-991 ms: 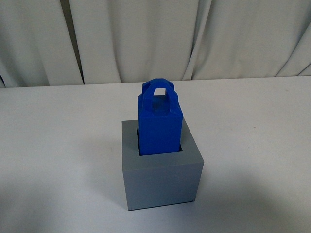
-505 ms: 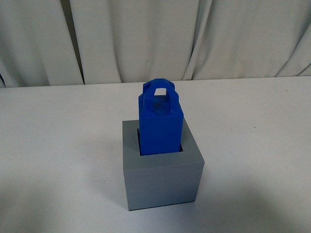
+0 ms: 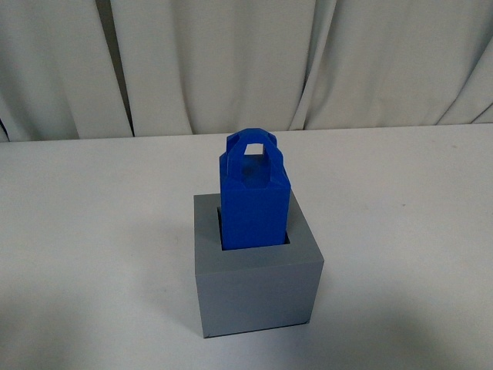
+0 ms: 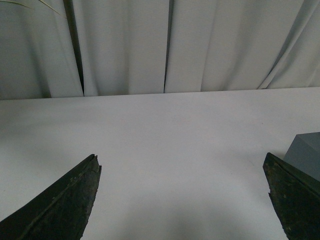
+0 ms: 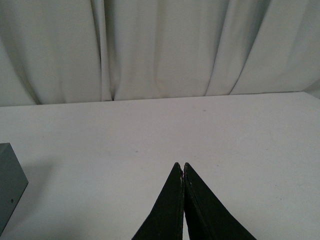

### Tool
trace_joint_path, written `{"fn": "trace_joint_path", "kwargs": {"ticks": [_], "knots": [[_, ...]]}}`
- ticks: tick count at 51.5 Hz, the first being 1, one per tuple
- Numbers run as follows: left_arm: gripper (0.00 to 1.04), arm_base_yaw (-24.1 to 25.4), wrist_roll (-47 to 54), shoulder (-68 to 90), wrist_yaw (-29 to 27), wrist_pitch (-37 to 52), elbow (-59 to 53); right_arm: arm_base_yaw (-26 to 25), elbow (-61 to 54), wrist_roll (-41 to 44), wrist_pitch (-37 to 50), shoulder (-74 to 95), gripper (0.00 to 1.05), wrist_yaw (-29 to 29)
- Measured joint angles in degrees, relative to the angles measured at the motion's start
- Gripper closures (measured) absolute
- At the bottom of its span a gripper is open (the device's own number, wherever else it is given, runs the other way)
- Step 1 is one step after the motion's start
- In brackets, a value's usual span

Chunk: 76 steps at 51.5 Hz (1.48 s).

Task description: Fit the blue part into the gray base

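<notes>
A pale curtain (image 3: 231, 62) hung behind a white table (image 3: 92, 231). Near the middle of the table stood the gray base (image 3: 258, 289), with the blue part (image 3: 253, 204) seated upright in its top recess, loop handle uppermost; how deep it sat could not be judged. The left gripper (image 4: 182, 165) was spread wide over bare table, the base's corner just beside one finger. The right gripper (image 5: 183, 165) was closed on nothing, fingertips touching.
</notes>
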State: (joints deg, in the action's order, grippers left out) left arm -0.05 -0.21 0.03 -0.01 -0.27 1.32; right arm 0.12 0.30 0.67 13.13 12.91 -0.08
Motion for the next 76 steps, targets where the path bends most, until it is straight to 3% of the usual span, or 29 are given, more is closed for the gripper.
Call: {"fn": "trace_joint_path", "kwargs": {"ticks": [12,19,30,45,55,76], "knots": [[0.06,0.0,-0.02,0.0,0.0,0.0,0.0,0.0,0.0,0.0,-2.95,-2.95,1.02,0.0],[0.06,0.0,0.0,0.0,-0.02,0.0,0.0,0.0,0.04,0.0,-12.57,-10.88,1.02,-0.07],[0.06,0.0,0.0,0.0,0.0,0.0,0.0,0.0,0.04,0.04,-13.03,-12.68,1.02,-0.04],[0.06,0.0,0.0,0.0,0.0,0.0,0.0,0.0,0.04,0.02,-13.03,-12.66,0.53,-0.04],[0.06,0.0,0.0,0.0,0.02,0.0,0.0,0.0,0.04,0.02,-13.03,-12.68,0.08,-0.04],[0.06,0.0,0.0,0.0,0.0,0.0,0.0,0.0,0.04,-0.07,-13.03,-12.68,0.07,-0.04]]}}
